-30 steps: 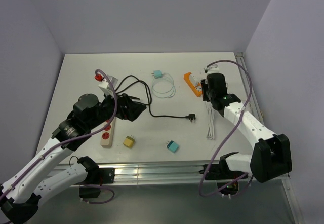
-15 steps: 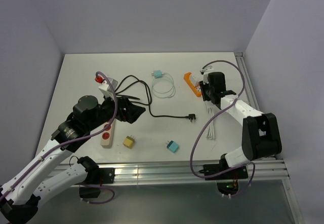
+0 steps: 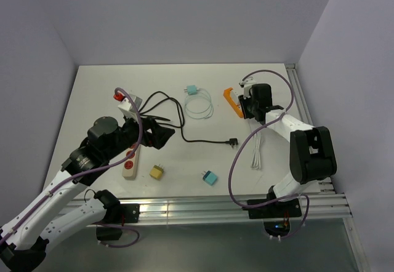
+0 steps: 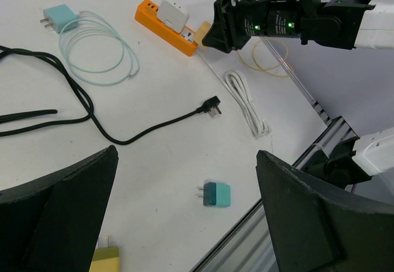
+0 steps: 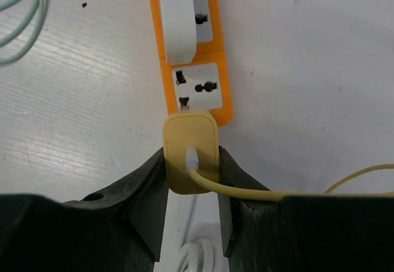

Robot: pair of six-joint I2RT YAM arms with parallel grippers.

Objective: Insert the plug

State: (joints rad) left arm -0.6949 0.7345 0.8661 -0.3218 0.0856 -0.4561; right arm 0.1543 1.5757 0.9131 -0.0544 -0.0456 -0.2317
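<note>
A: Grip status?
B: Right gripper (image 5: 191,161) clamps pale yellow rectangular plastic plug (image 5: 190,138), far right, at near end of orange plastic power strip (image 5: 208,52). Left gripper (image 4: 186,180) gapes, holds nothing.
A: Advice?
B: Line prongs with near white socket (image 5: 198,87), push straight, hold plug level.

Black cord (image 4: 184,116), bundled white cable (image 4: 246,103), teal adapter (image 4: 217,194), yellow adapter (image 3: 157,172)

Right hand (image 5: 191,161) with plug (image 5: 189,140) nearer strip (image 3: 228,95)

The yellow plug (image 5: 189,152) (cable trailing) sits endwise against the orange strip (image 5: 206,52).
</note>
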